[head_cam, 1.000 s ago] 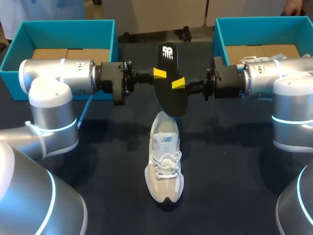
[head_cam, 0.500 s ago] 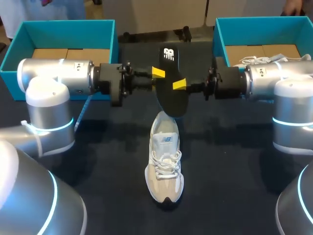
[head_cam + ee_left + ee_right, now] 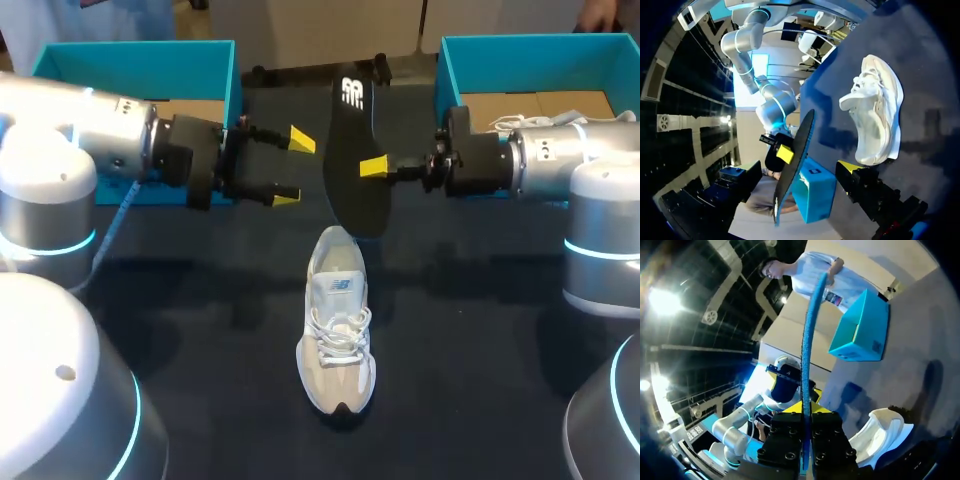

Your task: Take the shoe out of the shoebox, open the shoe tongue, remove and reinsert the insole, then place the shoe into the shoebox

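A flat black foam insole (image 3: 352, 150) is being gripped upright by the right gripper (image 3: 370, 168), its fingers closed on one edge. The insole's lower end is being held over the heel of a white-and-grey laced sneaker (image 3: 337, 335) at mid-table. The left gripper (image 3: 293, 168) is being held wide open and empty, just left of the insole. Reinsertion seems to be in hand, and the insole's end is next to be guided into the shoe's opening.
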Controlling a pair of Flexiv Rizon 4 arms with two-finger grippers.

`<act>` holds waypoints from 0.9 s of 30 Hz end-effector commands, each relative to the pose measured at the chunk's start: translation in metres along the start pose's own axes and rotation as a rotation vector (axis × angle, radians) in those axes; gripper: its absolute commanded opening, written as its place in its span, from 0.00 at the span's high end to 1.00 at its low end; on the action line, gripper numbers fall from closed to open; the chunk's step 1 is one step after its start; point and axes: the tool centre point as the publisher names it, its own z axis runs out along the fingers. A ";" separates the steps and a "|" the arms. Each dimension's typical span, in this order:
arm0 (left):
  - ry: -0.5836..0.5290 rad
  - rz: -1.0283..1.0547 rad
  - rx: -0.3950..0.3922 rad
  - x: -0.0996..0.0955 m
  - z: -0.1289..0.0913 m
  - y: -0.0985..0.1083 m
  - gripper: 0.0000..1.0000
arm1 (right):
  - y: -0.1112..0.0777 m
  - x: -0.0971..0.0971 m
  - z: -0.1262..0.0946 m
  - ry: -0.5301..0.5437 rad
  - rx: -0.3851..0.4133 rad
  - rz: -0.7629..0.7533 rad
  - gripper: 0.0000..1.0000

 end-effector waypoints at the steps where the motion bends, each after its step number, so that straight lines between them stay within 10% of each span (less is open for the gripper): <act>1: 0.018 0.001 -0.003 -0.001 -0.002 -0.003 0.00 | -0.002 -0.001 0.001 -0.001 -0.004 -0.001 1.00; 27: 0.242 -0.335 -0.059 -0.001 -0.023 -0.028 0.00 | 0.004 -0.004 0.001 0.078 -0.040 -0.107 1.00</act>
